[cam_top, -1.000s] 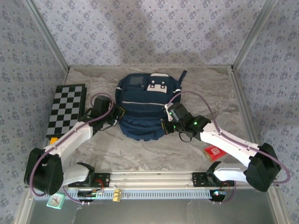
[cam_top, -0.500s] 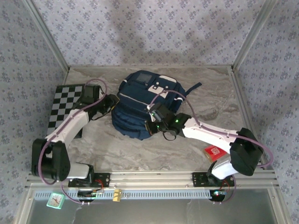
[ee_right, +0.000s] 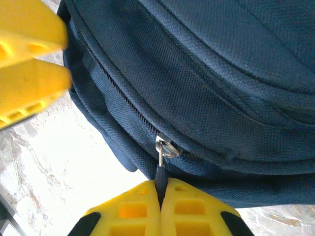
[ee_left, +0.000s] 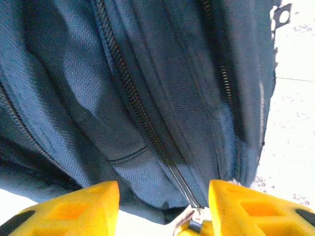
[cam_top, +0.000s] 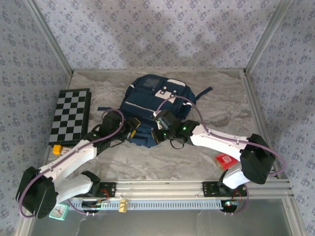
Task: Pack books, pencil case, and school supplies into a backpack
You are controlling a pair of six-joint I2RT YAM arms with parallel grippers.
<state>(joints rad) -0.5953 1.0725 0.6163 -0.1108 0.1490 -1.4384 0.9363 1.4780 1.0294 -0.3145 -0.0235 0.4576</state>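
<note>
The navy backpack (cam_top: 153,101) lies in the middle of the table, its zipped edge toward the arms. My right gripper (ee_right: 160,196) is shut on a dark zipper pull (ee_right: 159,173) hanging from a metal ring on the backpack (ee_right: 206,83). My left gripper (ee_left: 164,209) stands open at the same near edge of the backpack (ee_left: 123,98). The held zipper pull (ee_left: 196,219) lies beside its right finger (ee_left: 256,206). From above, the left gripper (cam_top: 132,129) and right gripper (cam_top: 158,130) sit close together. The red packet of school supplies (cam_top: 226,160) lies at the near right. The books and pencil case are out of view.
A black-and-white checkered board (cam_top: 70,114) lies at the left, with a small yellow-orange bit (cam_top: 57,149) at its near end. Metal frame posts and patterned walls enclose the table. The right arm's forearm (cam_top: 221,142) passes close by the red packet.
My left gripper left the backpack's left side, swung round to its near edge and opened. The backpack turned and slid slightly left. My right gripper stayed shut on its zipper pull.
</note>
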